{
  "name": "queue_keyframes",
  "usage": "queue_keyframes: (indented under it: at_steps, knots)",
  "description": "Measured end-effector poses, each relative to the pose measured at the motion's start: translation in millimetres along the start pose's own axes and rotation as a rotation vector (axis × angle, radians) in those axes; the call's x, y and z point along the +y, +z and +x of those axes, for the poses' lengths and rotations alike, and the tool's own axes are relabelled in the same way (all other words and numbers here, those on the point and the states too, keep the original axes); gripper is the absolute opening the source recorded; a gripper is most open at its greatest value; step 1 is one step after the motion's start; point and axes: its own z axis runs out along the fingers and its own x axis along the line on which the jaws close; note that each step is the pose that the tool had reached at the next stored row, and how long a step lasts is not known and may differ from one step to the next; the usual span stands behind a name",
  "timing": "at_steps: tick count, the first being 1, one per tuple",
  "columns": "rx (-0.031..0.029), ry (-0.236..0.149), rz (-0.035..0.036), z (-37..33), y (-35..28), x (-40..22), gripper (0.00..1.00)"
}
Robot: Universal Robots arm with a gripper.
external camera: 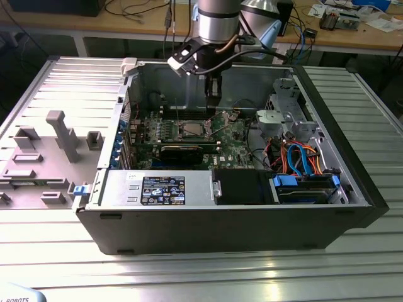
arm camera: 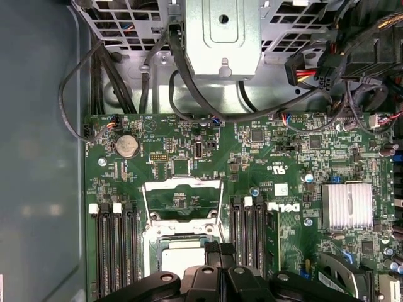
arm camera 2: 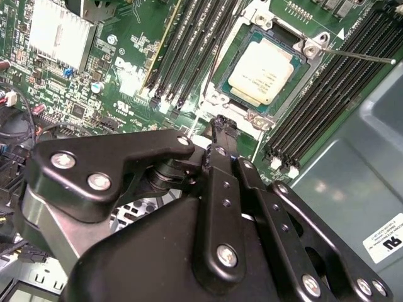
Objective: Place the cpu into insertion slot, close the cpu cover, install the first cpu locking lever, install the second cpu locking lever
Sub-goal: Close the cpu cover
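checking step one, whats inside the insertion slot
The cpu lies in the slot, top bare, cover open. In the first wrist view the gripper covers part of it; whatever is under the cpu is hidden.

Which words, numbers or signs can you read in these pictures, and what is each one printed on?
"DELL" is printed on the motherboard, first wrist view, and "ROBOTS" on the pale object at the bottom left, exterior view.
Black sticker on the silver power supply, exterior view: print too small to read.
White label on the case wall, second wrist view: blurred.
Fine white print on the motherboard, first wrist view: too small to read.
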Motion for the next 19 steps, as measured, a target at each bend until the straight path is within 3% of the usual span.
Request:
queue_keyframes:
  at_steps: [8, 19]
  knots:
    - [0.0001, 0.000, 0.0000, 0.5, 2.7, 8.0, 0.11]
    - [0.0000, 0.000, 0.0000, 0.5, 2.9, 8.4, 0.11]
